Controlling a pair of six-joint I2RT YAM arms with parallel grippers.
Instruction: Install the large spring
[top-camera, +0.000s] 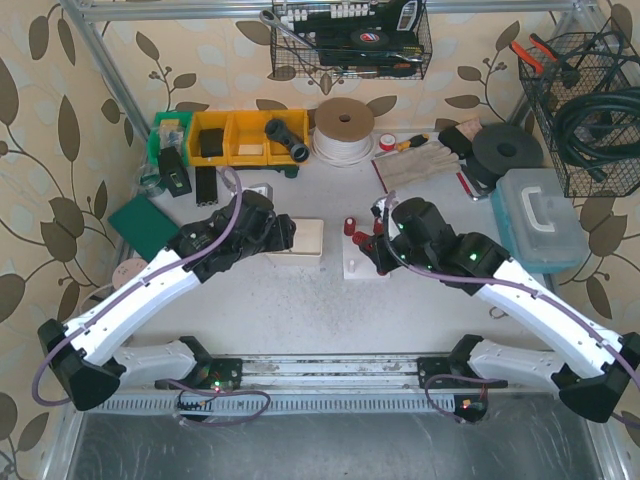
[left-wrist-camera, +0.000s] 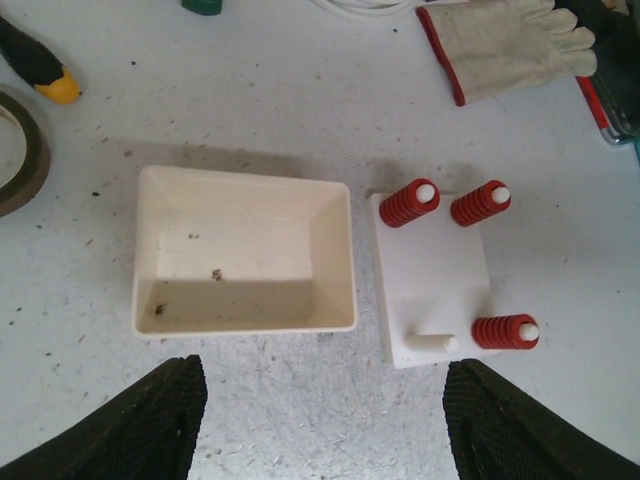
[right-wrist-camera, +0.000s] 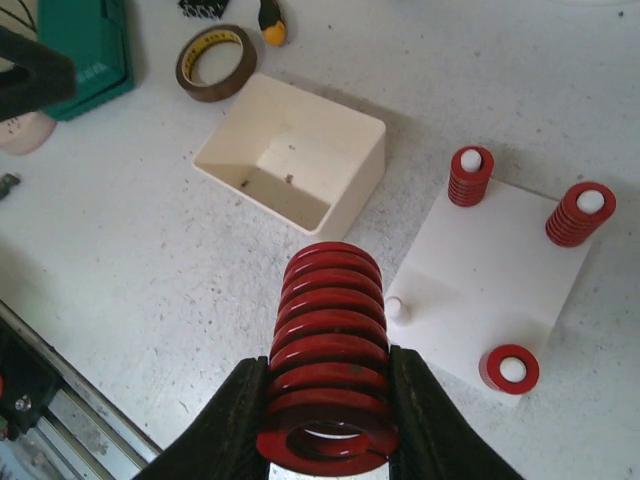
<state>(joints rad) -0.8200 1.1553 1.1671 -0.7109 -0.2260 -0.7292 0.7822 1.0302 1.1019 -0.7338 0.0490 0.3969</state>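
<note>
1. My right wrist view shows the grip up close: the large spring (right-wrist-camera: 330, 350) sits clamped between the right gripper's (right-wrist-camera: 330, 425) two fingers, which are closed partway onto its coils.
2. Overhead, the left arm's body covers its tool, so I cannot read that grip from there.
3. The left wrist view shows the left gripper (left-wrist-camera: 330, 430) spread wide with nothing between its fingers, hanging over the near edge of the cream tray (left-wrist-camera: 342, 250).
4. My count is one tray, one white base plate (right-wrist-camera: 490, 285) and four pegs on it.
5. Three pegs carry seated springs: far left (right-wrist-camera: 469, 178), far right (right-wrist-camera: 578, 215) and near right (right-wrist-camera: 510, 368).
6. The near-left bare peg (right-wrist-camera: 397, 308) carries nothing.
7. The large spring is bright red with thick, closely stacked coils and an open bore, and it lies tilted away from the camera.
8. It hangs above the white plate, close to the far-left peg.
9. The tray holds only a few dark specks.
</note>
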